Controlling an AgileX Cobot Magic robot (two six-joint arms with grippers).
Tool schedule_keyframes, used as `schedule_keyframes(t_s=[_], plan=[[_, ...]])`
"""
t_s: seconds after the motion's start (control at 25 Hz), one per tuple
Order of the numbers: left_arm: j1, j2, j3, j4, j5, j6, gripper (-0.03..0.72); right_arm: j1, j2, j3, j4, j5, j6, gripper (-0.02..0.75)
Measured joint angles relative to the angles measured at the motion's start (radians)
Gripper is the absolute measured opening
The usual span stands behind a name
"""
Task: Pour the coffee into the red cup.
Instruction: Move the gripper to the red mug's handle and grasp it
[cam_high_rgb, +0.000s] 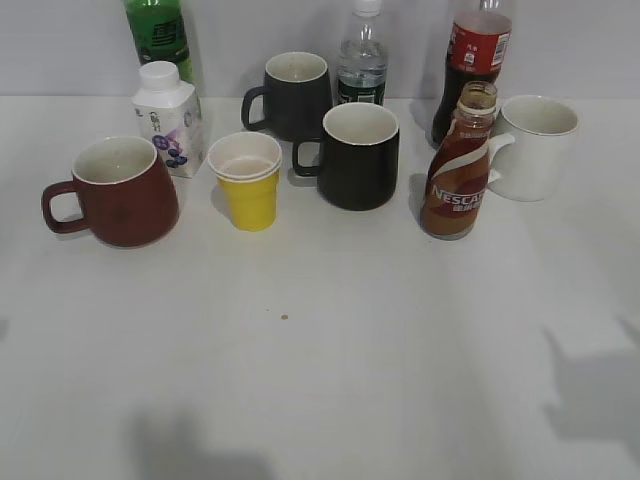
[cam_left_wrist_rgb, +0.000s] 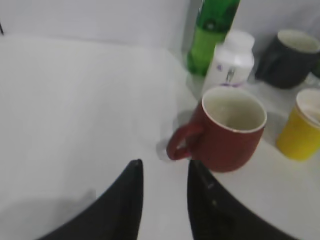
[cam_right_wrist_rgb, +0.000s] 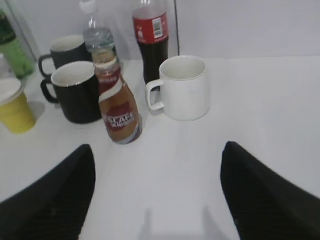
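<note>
The coffee bottle stands upright at the right of the table, cap off, brown liquid inside; it also shows in the right wrist view. The red cup stands at the left, empty, handle pointing left; it also shows in the left wrist view. My left gripper is open and empty, still well short of the cup's handle, high above the table. My right gripper is wide open and empty, in front of the coffee bottle and the white mug. Neither gripper shows in the exterior view.
A yellow paper cup, two black mugs, a white mug, a white milk carton, a green bottle, a water bottle and a cola bottle crowd the back of the white table.
</note>
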Motion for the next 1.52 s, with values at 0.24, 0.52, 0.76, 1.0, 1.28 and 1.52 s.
schedule_keyframes(t_s=[0.24, 0.52, 0.76, 1.0, 1.28, 1.52], plan=[[-0.136, 0.076, 0.112, -0.007, -0.203, 0.000, 0.244, 0.077, 0.082, 0.040, 0.003, -0.089, -0.034, 0.585], [-0.216, 0.233, 0.228, 0.006, -0.498, 0.000, 0.264, 0.174, 0.300, 0.069, 0.003, -0.254, -0.052, 0.585], [-0.217, 0.534, 0.233, 0.011, -0.807, 0.000, 0.384, 0.189, 0.524, 0.071, 0.010, -0.494, -0.064, 0.585], [-0.217, 0.844, 0.228, 0.060, -1.165, 0.000, 0.424, 0.219, 0.708, 0.071, 0.008, -0.755, -0.064, 0.585], [-0.217, 1.042, 0.133, 0.101, -1.285, -0.001, 0.401, 0.223, 0.848, 0.037, 0.008, -0.817, -0.017, 0.575], [-0.217, 1.122, 0.069, 0.060, -1.292, -0.001, 0.400, 0.223, 0.867, 0.031, 0.008, -0.844, -0.014, 0.574]])
